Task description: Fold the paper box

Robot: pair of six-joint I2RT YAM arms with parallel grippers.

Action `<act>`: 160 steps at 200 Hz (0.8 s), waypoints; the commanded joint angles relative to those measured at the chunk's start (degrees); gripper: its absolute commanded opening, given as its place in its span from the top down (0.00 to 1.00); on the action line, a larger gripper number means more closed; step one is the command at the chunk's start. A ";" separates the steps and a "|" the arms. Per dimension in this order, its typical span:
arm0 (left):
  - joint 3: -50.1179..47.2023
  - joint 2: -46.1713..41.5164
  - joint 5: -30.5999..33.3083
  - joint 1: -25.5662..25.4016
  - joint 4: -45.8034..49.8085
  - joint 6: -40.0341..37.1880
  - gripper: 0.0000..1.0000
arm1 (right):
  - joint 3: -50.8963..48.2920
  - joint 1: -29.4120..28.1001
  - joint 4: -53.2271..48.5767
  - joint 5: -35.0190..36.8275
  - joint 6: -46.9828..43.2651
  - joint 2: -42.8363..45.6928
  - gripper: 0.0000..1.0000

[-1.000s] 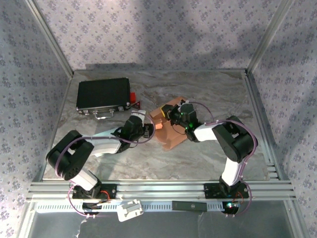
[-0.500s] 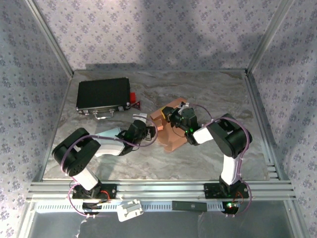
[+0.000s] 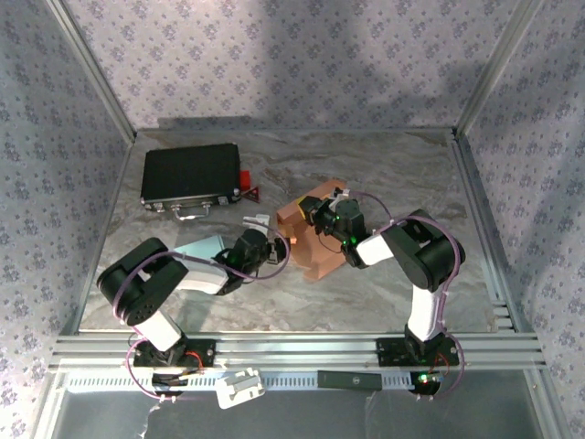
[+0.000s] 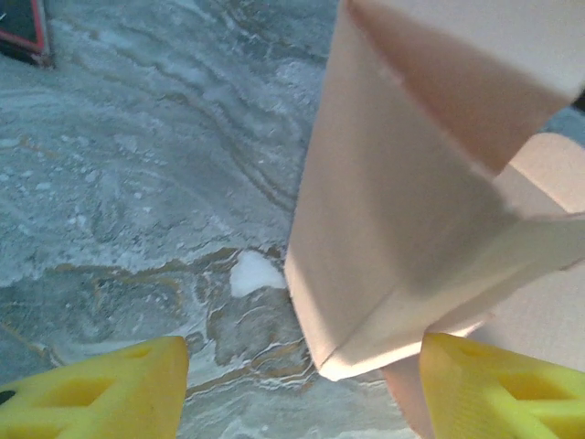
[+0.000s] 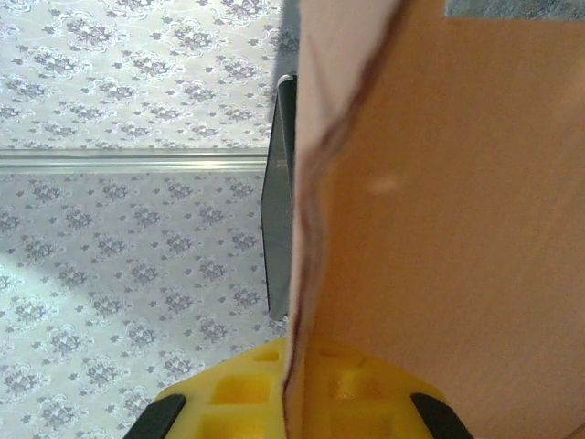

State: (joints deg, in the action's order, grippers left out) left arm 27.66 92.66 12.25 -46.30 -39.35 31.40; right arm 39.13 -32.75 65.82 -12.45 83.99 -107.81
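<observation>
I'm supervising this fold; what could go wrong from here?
1. The left tool stands open astride a corner of the tan paper box, not gripping; closing could crush it.
2. The right tool pinches one thin panel; pulling hard might tear or crease it.

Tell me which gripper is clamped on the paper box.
The right gripper: it is shut on a panel of the paper box. The left gripper stands open near a box corner.

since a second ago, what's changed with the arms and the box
The left pincer opened wider and now stands astride a corner of the box, its arm pulled back slightly toward the near edge. The right pincer stayed shut on the box; the black case did not move.
</observation>
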 commanded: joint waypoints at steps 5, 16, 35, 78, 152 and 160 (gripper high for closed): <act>-0.50 -2.69 -1.71 -0.25 -3.26 -0.58 0.35 | 0.15 0.36 0.11 -0.33 -0.61 0.30 1.00; 0.11 -2.78 -2.39 0.12 -1.90 -1.13 0.35 | 0.27 0.38 -0.05 -0.49 -0.67 0.48 1.00; 2.01 -1.84 -3.53 1.45 0.02 -1.77 0.35 | 0.27 0.32 -0.15 -0.51 -0.56 0.67 1.00; 5.04 -0.17 -4.16 2.10 1.25 -2.36 0.42 | -0.05 -0.12 0.17 0.00 -0.23 0.76 1.00; 9.39 3.10 5.72 -0.84 6.04 0.26 0.46 | -1.66 -1.61 5.49 3.45 0.69 -0.82 1.00; 9.55 3.55 6.77 -1.12 6.11 0.51 0.46 | -1.78 -1.70 5.69 3.78 0.96 -0.91 1.00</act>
State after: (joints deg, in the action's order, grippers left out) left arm 35.40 94.65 13.61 -46.68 -35.53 30.39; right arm 38.28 -33.91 68.05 -11.00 84.40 -107.81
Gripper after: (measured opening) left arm 0.546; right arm 0.056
